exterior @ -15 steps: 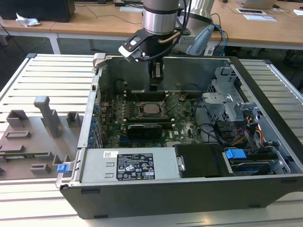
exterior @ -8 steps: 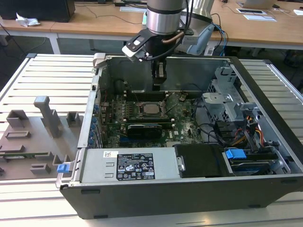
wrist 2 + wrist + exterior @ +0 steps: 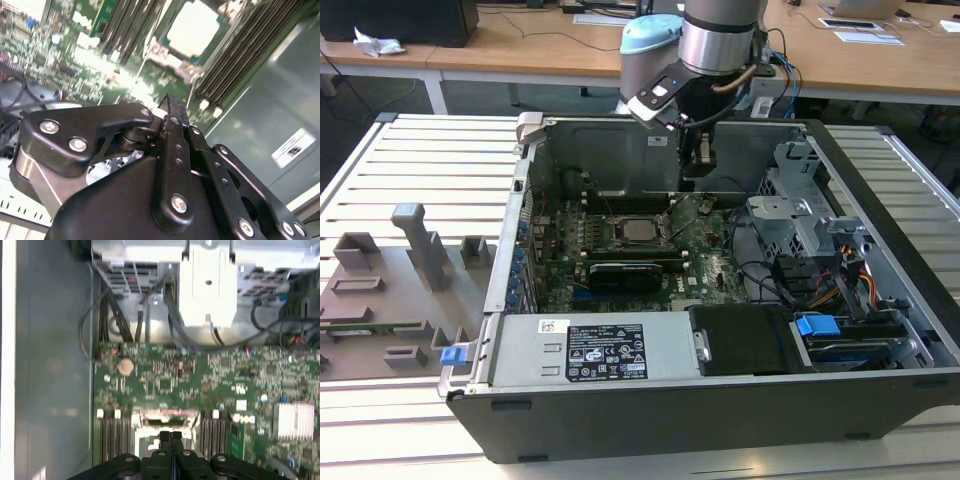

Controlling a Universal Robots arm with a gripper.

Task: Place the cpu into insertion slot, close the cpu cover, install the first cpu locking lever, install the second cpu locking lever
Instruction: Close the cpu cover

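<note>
Found cpu (image 3: 639, 230) lying flat in slot (image 3: 617, 239), pale metal top up; same pale square seen in second wrist view (image 3: 195, 27); noted dark metal framing round slot, cannot tell whether latched; located gripper (image 3: 699, 158) hanging above slot, off to the exterior view's right of it, well apart, touching nothing; saw fingers (image 3: 165, 439) pressed together in first wrist view, clenched on nothing; logged memory slots (image 3: 112, 432) flanking slot on both sides; logged green board (image 3: 712, 262) spreading out round slot; logged case (image 3: 610, 150) wall standing behind slot.
</note>
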